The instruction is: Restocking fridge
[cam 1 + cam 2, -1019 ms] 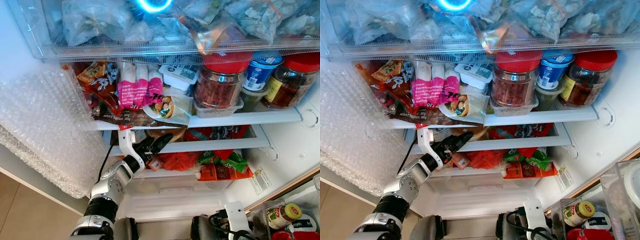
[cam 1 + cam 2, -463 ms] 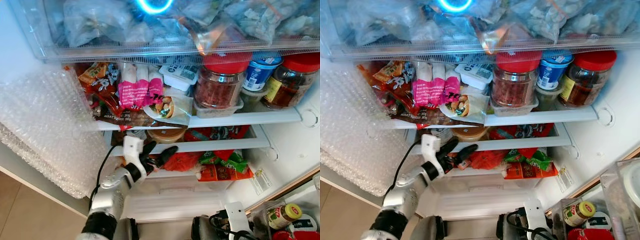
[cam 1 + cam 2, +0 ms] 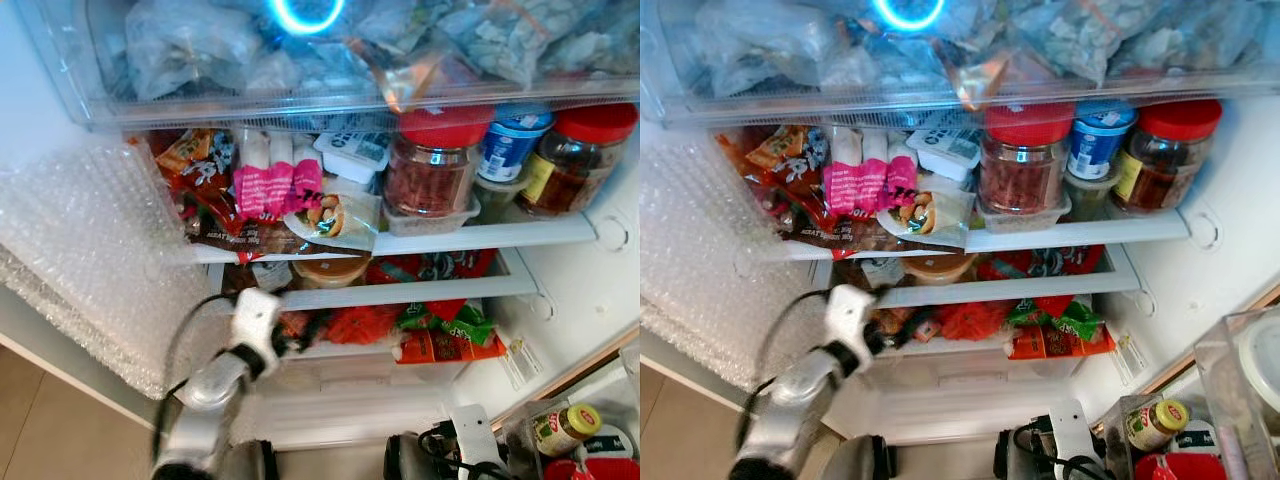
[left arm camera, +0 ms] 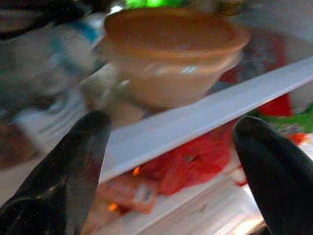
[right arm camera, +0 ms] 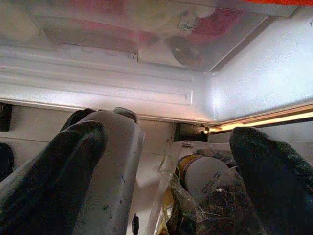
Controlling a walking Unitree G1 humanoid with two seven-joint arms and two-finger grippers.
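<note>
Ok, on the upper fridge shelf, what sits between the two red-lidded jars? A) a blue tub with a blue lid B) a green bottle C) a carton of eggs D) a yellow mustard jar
A: the blue tub stands between the red-lidded jar of reddish contents and the darker red-lidded jar at the right end of the shelf.

On the left we see a large sheet of clear bubble wrap (image 3: 90, 260), folded in layers and hanging down at a slant. Below its lower edge we make out a beige tiled floor (image 3: 40, 430). At the top glows a bright blue ring of light (image 3: 305, 12). Low on the right sits a small white printed sticker (image 3: 518, 362), tilted.
</note>
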